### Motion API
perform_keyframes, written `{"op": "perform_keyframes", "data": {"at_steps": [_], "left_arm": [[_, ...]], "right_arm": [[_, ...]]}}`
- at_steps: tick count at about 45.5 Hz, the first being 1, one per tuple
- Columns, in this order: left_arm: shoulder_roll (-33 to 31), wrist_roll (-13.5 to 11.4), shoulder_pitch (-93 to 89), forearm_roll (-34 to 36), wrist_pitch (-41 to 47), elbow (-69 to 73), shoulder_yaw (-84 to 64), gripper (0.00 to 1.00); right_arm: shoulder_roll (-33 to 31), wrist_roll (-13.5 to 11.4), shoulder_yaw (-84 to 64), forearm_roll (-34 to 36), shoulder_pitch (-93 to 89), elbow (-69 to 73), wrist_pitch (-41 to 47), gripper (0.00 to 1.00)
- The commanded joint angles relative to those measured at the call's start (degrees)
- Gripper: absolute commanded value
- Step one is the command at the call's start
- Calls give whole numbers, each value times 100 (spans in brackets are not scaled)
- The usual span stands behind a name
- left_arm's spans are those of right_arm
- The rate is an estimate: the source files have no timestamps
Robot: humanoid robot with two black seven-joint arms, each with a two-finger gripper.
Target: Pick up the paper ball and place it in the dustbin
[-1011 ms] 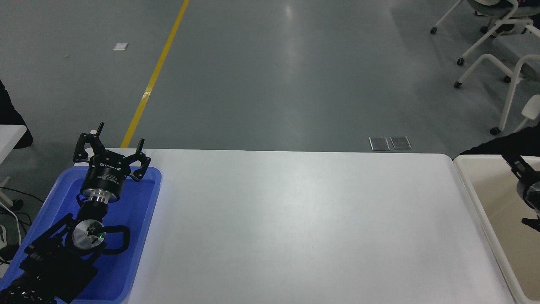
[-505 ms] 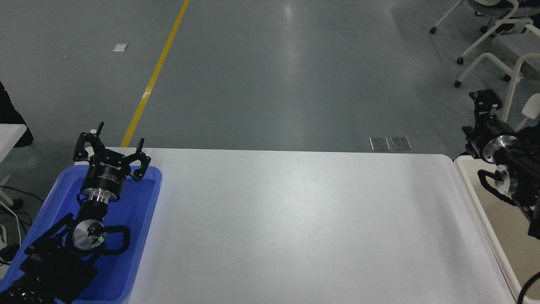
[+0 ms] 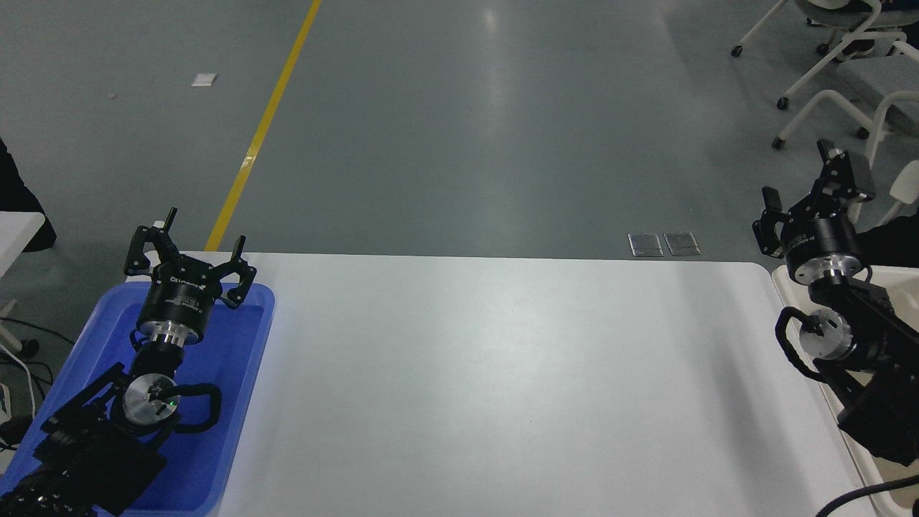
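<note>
No paper ball shows anywhere in the head view; the white table (image 3: 502, 373) bears none. The cream-white dustbin (image 3: 780, 283) stands at the table's right end, mostly hidden behind my right arm. My right gripper (image 3: 800, 178) is open and empty, raised over the dustbin's far left corner, with its fingers pointing away from the camera. My left gripper (image 3: 188, 248) is open and empty, parked at the lower left over the far end of the blue tray (image 3: 237, 402).
White office chairs (image 3: 847, 86) stand on the grey floor at the far right. A yellow floor line (image 3: 266, 122) runs behind the table. Two metal floor plates (image 3: 664, 243) lie just beyond the table's far edge.
My right arm has come up from low at the right edge over the dustbin, moved left, and its open gripper is now in full view. The left arm has not moved.
</note>
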Motion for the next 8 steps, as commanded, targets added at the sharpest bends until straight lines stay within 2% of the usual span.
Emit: {"op": "perform_keyframes", "data": {"at_steps": [1,8], "left_arm": [[0,0,0,1,0,0,0,100],[0,0,0,1,0,0,0,100]], "right_arm": [[168,62,260,-1,-329,45,183,100],[168,62,242,-1,-365,45,192,100]]}}
